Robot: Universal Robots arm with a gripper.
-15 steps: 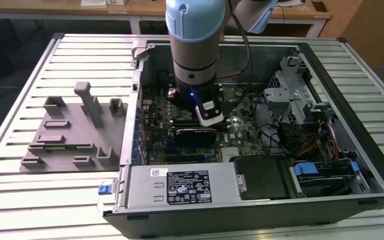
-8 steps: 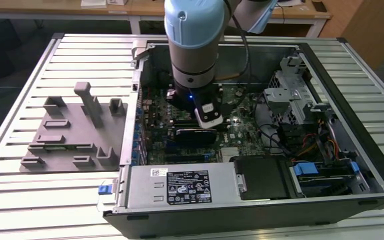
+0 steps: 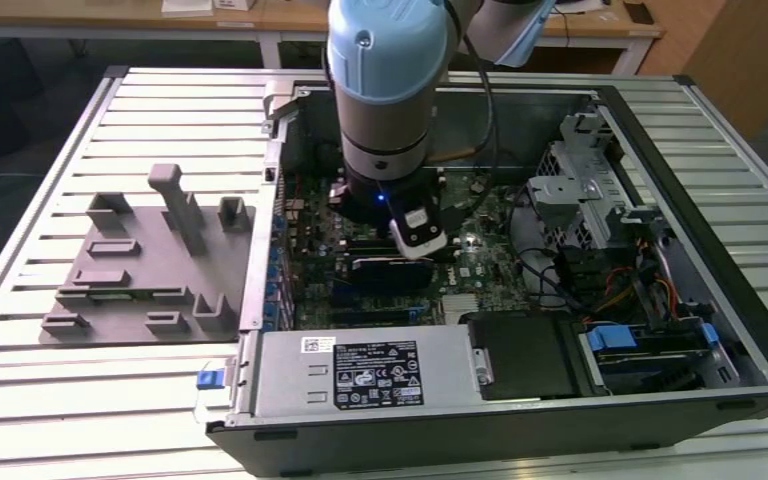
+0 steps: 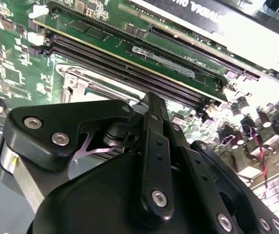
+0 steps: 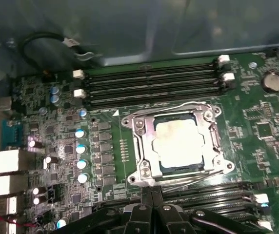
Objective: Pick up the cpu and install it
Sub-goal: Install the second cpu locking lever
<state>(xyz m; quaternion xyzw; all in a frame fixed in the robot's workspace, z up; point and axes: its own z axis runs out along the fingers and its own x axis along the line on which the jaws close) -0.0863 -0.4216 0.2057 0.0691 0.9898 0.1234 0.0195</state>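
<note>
CPU sitting in the socket, arm hanging over the motherboard

In the first wrist view the cpu (image 5: 179,143) is lying flat inside the metal socket frame (image 5: 144,146), its pale top showing, with rows of memory slots (image 5: 149,83) running at its 12 o'clock side and more at 6 o'clock. The gripper (image 5: 151,214) is hovering just beside the frame's 6 o'clock edge, apart from the chip, its black linkage drawn together and holding nothing. In the exterior view the arm (image 3: 384,90) is reaching down into the open computer case (image 3: 518,420), and the grey plastic fixture (image 3: 144,270) is resting on the slatted tabletop (image 3: 37,400) at the case's 9 o'clock.
</note>
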